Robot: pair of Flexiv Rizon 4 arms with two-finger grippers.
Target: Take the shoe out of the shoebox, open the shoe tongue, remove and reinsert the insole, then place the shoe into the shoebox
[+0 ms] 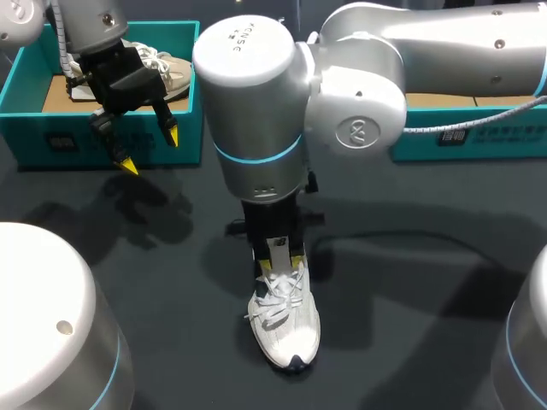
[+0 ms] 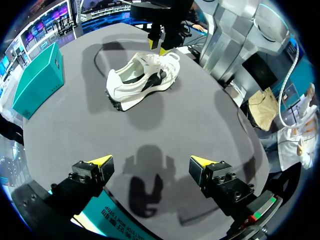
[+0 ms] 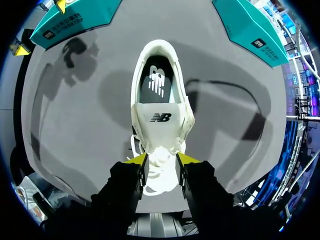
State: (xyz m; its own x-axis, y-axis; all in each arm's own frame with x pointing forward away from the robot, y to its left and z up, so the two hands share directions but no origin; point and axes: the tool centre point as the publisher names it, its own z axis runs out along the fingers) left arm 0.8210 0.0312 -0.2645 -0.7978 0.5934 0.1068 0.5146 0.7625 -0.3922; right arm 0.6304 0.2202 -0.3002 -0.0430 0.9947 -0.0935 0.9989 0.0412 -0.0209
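Right pincer [image 1: 280, 262]: lowered over the middle of the desk [image 1: 410, 256] and closing on the white shoe [image 1: 285, 320] at its laced top. In the right wrist view the yellow tips sit one on each side of the laces, and white material fills the gap between them.

The shoe stands upright on its sole, well apart from both boxes. Its toe points towards me and its heel towards the boxes. In the right wrist view the tongue [image 3: 161, 117] is raised ahead of my fingers. Beyond it a dark insole [image 3: 156, 82] lies inside the open collar.

Left pincer [image 1: 150, 151]: spread wide and holding nothing. It hangs just in front of the near wall of the left shoebox [image 1: 26, 128], with bare desk under it.

The left shoebox is teal and open and contains a second shoe [image 1: 167, 68]. The right shoebox [image 1: 461, 137], also teal, stands at the far right of the desk, partly hidden by my right arm.
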